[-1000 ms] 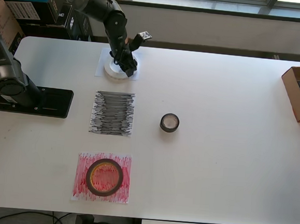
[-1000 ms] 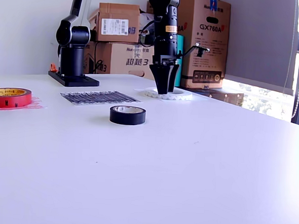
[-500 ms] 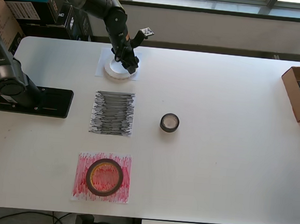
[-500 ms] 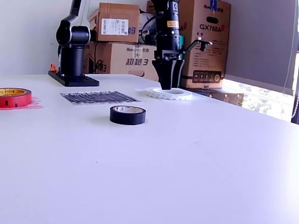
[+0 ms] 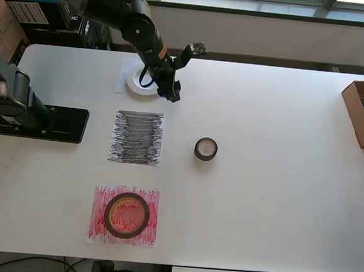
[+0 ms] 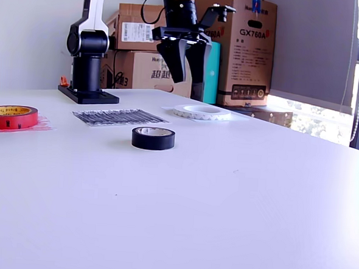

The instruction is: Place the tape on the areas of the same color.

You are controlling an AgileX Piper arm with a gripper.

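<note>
The claw hangs in the air with its two fingers spread apart and nothing between them. In the overhead view it is just beside the white roll, which lies on the white sheet. The red roll sits on the red sheet. So two rolls look done.

The black roll is the one left. It lies flat on the bare desk, near the black sheet but not on it — there is a gap between them.

What could go wrong? The black roll is small. If the claw comes down off-center, a finger could hit the rim and push the roll away. If it squeezes only one thin wall loosely, the roll could slip out on the way. A drop near the sheet's edge could leave the roll half off — or drag the paper along.
</note>
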